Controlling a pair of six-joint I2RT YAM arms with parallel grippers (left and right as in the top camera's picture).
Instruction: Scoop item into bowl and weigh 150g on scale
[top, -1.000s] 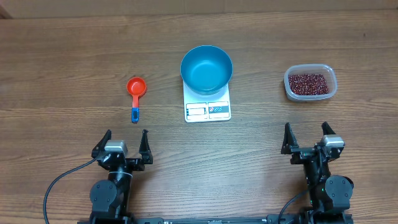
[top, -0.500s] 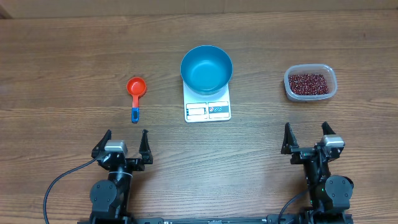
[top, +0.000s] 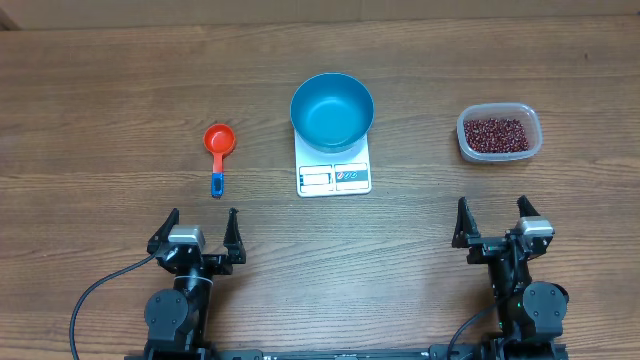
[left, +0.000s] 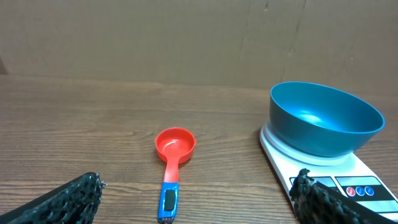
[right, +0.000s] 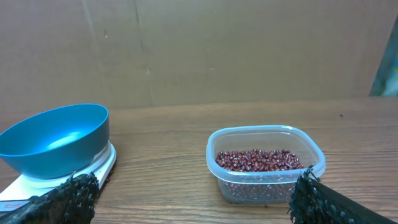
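The blue bowl (top: 332, 110) (left: 324, 117) (right: 55, 139) sits on the white scale (top: 334, 175) (left: 345, 182) (right: 74, 177) at mid table, and its inside looks bare. Dark red beans (top: 494, 134) (right: 260, 159) fill a clear plastic tub (top: 499, 132) (right: 266, 163) at the right. A red scoop with a blue handle (top: 217, 152) (left: 172, 161) lies left of the scale. My left gripper (top: 198, 225) (left: 199, 199) stands open near the front edge, just in front of the scoop's handle. Open too, my right gripper (top: 492, 215) (right: 193, 196) hovers in front of the tub, nothing between its fingers.
A brown cardboard wall (left: 186, 43) runs along the table's far edge. Bare wooden tabletop (top: 400, 240) lies between the two arms and around the scale.
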